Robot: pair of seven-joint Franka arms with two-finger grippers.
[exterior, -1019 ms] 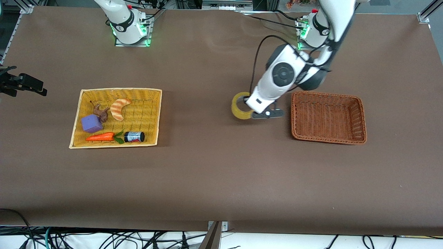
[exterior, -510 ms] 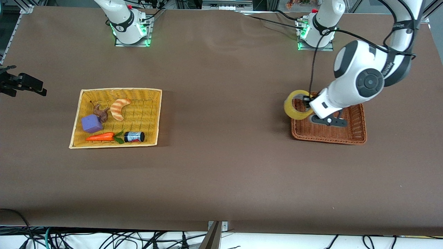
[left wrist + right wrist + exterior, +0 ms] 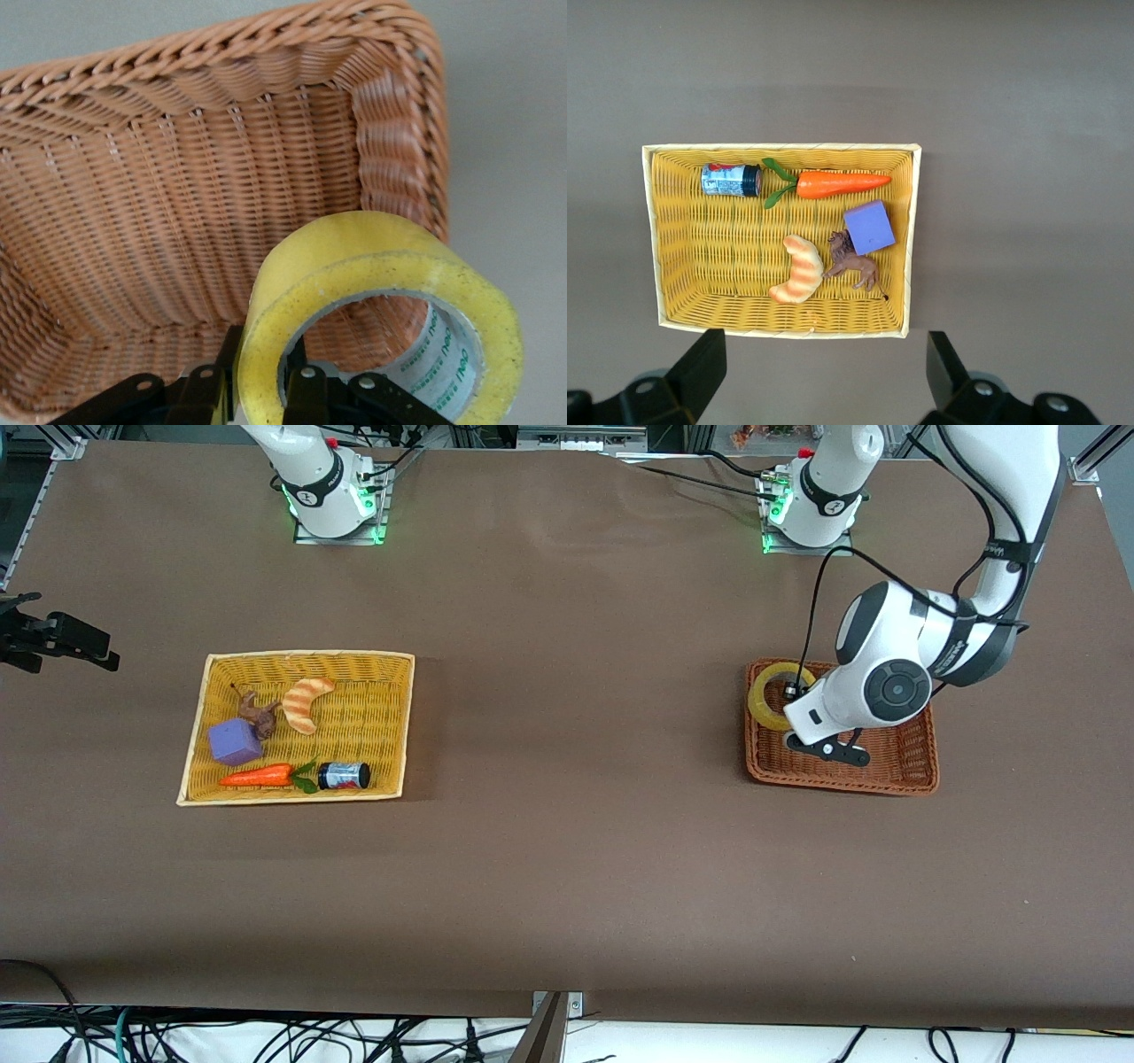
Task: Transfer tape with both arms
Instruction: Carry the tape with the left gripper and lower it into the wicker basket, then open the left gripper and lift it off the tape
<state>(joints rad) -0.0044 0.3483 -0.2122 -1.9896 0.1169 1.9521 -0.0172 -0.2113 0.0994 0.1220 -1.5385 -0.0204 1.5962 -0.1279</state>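
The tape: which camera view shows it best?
The left wrist view: the tape fills it, pinched in the left claw. The front view shows it small over the brown basket. The right wrist view lacks it.

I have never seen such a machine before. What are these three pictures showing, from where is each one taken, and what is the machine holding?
These are two white robot arms bolted to a brown table. The wide picture is from a high camera facing them. The other two come from small cameras on each arm's wrist.

The left gripper is shut on a roll of yellow tape, pinching the ring's wall; its own camera shows the tape over a brown wicker basket.

The right gripper waits, open, near the right arm's end of the table. Its camera looks down on a yellow basket holding a toy carrot, a purple block, a croissant, a small brown animal figure and a little jar.
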